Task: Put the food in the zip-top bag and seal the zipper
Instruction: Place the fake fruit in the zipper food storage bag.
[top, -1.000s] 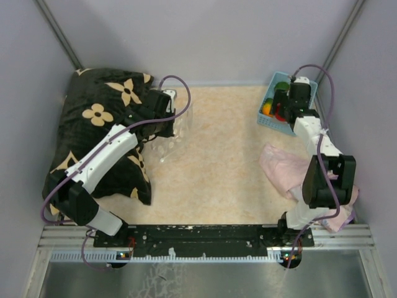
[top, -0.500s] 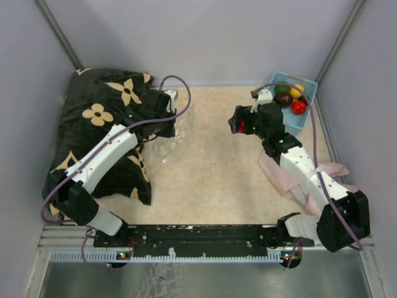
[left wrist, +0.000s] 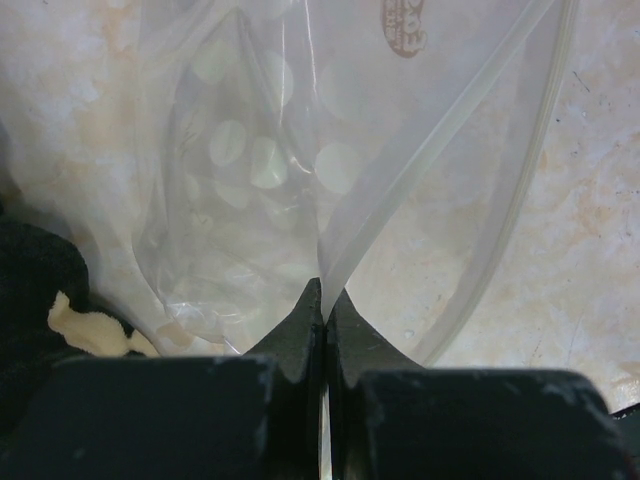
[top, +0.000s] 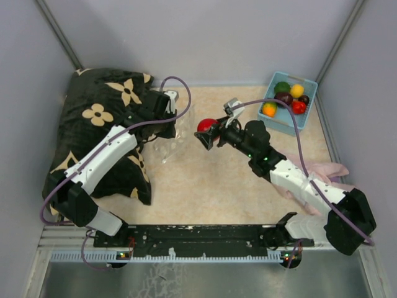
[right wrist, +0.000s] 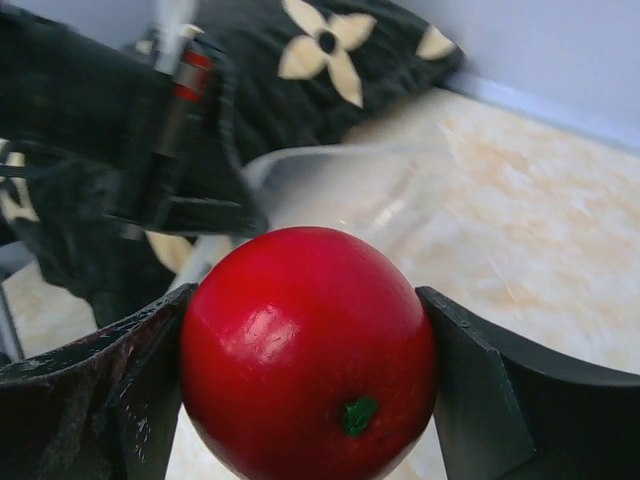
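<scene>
Pincer of the right arm (top: 206, 128) clamped around a red fruit (right wrist: 305, 355), above the middle of the desk (top: 217, 180), near the zip-top bag (left wrist: 250, 190). Pincer of the left arm (left wrist: 324, 305) pinched tight on the bag's rim, toward the far left corner, beside a black floral pillow (top: 99, 118). Other food (top: 284, 97) in the blue basket (top: 280, 125), far right corner.

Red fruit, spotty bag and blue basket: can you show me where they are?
red fruit (right wrist: 305, 350): right wrist view, middle of its shiny skin.
spotty bag (left wrist: 250, 160): left wrist view, its clear dotted side.
blue basket (top: 282, 126): top external view, its near wall.
</scene>
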